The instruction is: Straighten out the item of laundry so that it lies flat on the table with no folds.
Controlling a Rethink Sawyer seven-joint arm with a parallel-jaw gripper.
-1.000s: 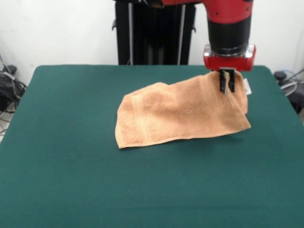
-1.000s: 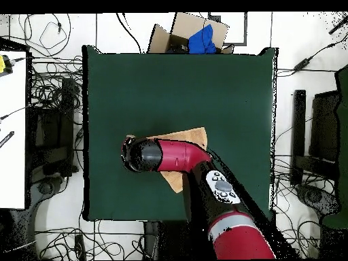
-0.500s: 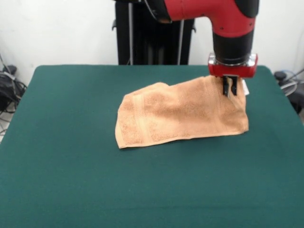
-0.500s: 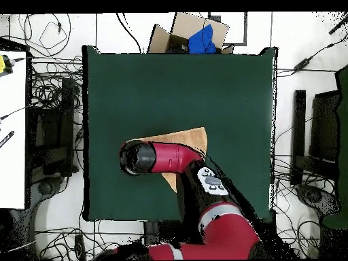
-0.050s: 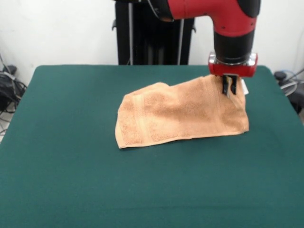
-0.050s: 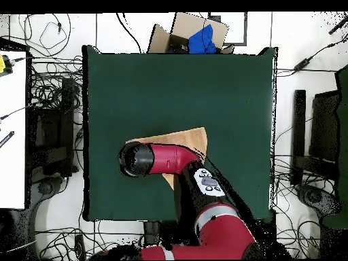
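The gripper [image 5: 230,88] is pinching the towel [image 5: 180,114] at its raised corner, fingers clamped on the cloth. From there the towel is sloping down and away to the side, its lower edge and far end lying on the green bench [image 5: 142,190], still rumpled and folded.

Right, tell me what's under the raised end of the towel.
The towel hangs from the tool, clamped on its top edge. Beneath lies the green table; anything below the raised cloth is hidden.
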